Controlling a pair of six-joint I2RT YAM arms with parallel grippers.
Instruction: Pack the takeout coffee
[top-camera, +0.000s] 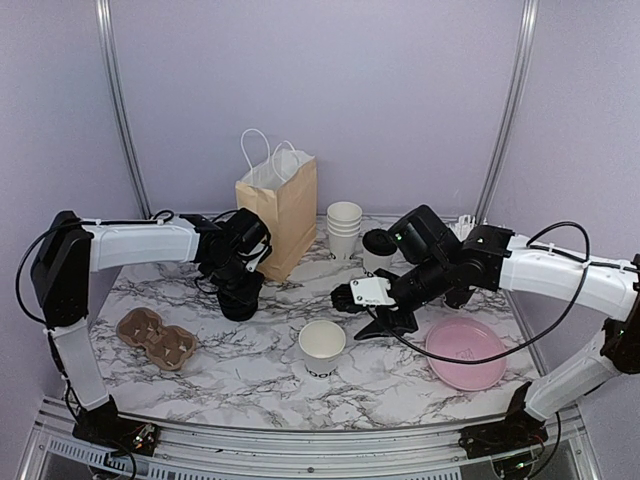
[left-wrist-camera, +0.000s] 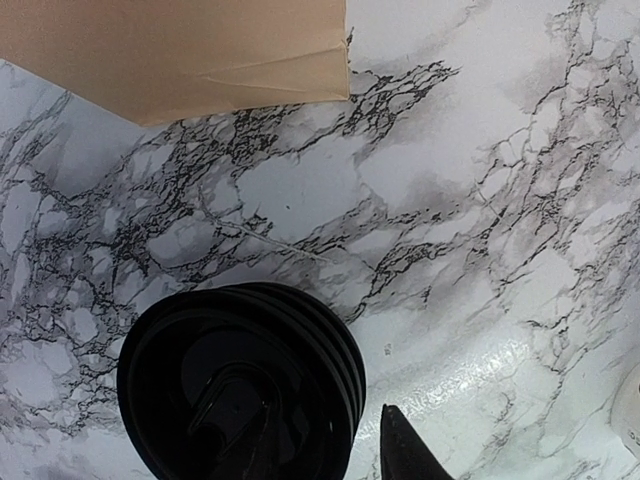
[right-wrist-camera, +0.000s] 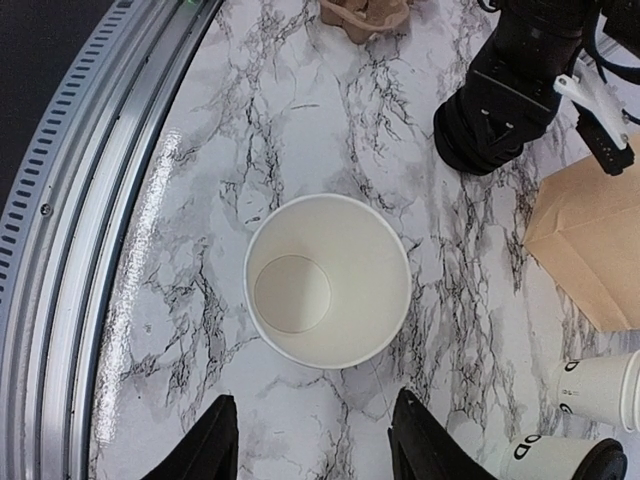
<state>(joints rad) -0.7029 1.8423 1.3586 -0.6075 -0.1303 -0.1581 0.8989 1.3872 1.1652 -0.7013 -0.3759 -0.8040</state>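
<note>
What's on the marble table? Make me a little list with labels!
bag: brown paper bag, upright at back
coffee: white paper cup with black lid, beside stacked lidless white cups
open cup: single lidless white cup, before open right gripper
lids: stack of black plastic lids, under left gripper
plate: pink round plate, right side
carrier: brown cardboard cup carrier, left side

On the takeout coffee (right-wrist-camera: 548, 452) only partial dark letters, seemingly "OD", are legible.
</note>
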